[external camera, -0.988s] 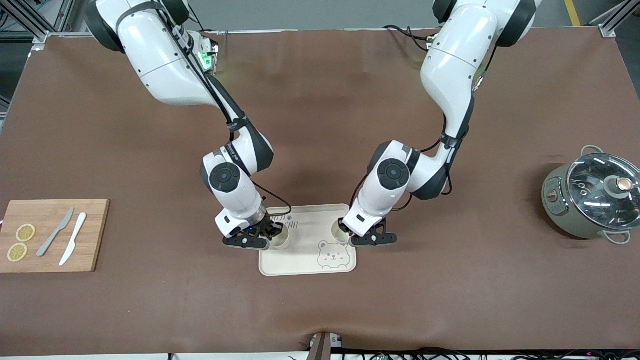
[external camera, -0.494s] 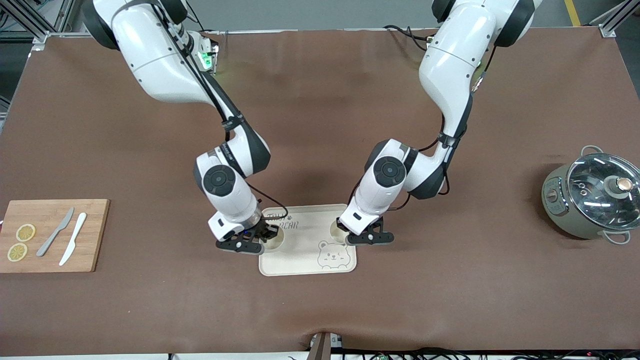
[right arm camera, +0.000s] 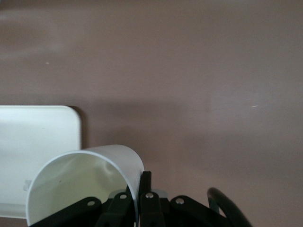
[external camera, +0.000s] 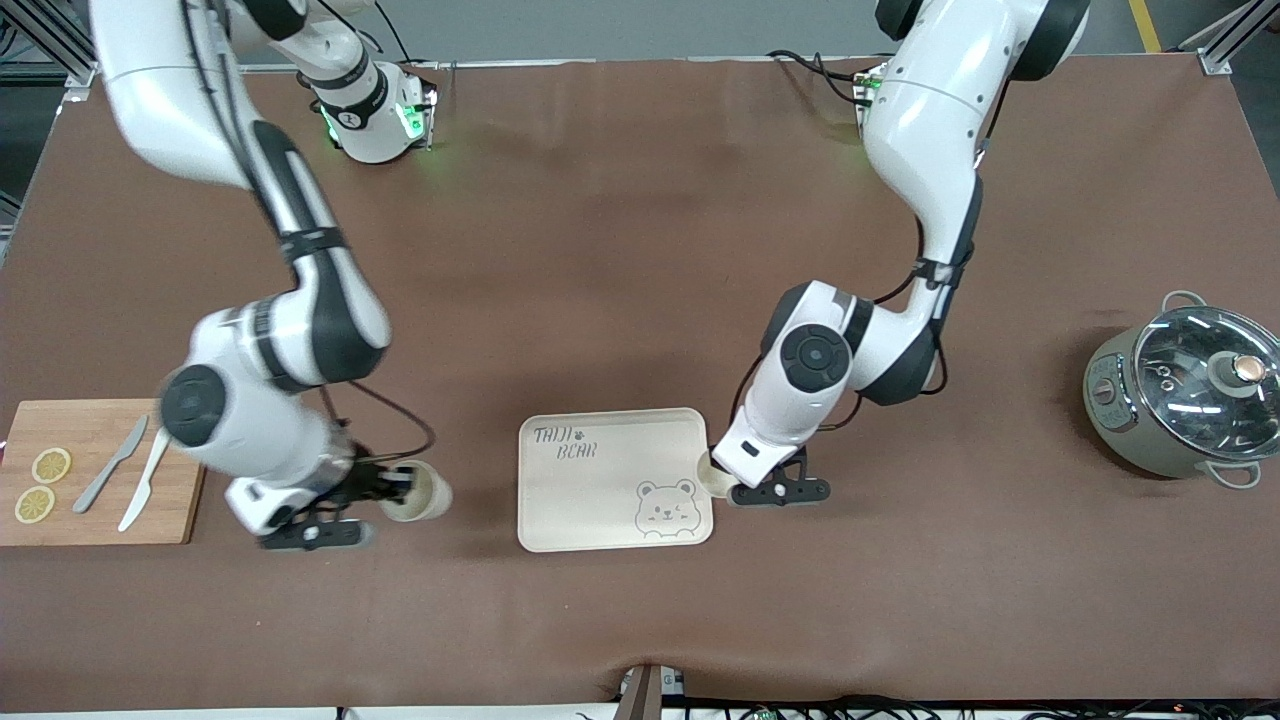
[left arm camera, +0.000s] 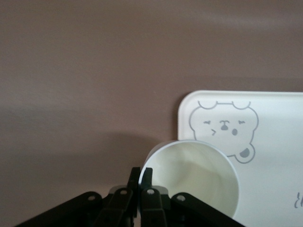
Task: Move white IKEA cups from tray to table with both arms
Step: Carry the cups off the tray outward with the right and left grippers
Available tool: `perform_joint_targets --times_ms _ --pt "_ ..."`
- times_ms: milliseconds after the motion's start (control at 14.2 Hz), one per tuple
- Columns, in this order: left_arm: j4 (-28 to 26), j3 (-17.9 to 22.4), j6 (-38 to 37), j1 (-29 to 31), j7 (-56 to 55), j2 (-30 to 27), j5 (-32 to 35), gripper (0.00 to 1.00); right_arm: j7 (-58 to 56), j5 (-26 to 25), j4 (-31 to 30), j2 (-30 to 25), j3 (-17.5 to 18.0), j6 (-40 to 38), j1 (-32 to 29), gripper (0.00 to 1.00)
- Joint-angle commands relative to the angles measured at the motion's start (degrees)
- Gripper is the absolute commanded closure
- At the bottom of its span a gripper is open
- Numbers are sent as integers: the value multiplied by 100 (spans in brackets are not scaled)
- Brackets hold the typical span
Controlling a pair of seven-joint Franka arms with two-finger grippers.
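Beside tray (external camera: pixel 600 530): right hand (external camera: pixel 395 490) holds cup (external camera: pixel 418 492) | board (external camera: pixel 190 470) close

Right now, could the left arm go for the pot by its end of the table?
Probably not yet. The left gripper is shut on a white cup at the tray edge. The mat toward the pot looks open, but the cup needs setting down first.

In the front view the left gripper (external camera: pixel 745 487) hides most of its cup (external camera: pixel 712 478), leaving only a sliver of rim. Both wrist views cut the cups (left arm camera: pixel 196 177) (right arm camera: pixel 80 184) off at the frame edge. The right arm (external camera: pixel 260 400) is motion-blurred.
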Motion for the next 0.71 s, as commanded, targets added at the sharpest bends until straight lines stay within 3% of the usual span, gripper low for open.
perform_joint_targets --times_ms 0,353,635 --pt "-48 -11 -538 309 494 -346 115 100 -970 117 -64 -38 111 -148 -489 100" --pt "-82 -20 -821 906 1364 -610 124 100 -2447 134 -82 33 102 -211 -1175 100" --pt "-109 -20 -926 1311 1945 -610 115 100 -2941 126 -90 129 93 -140 -1308 100"
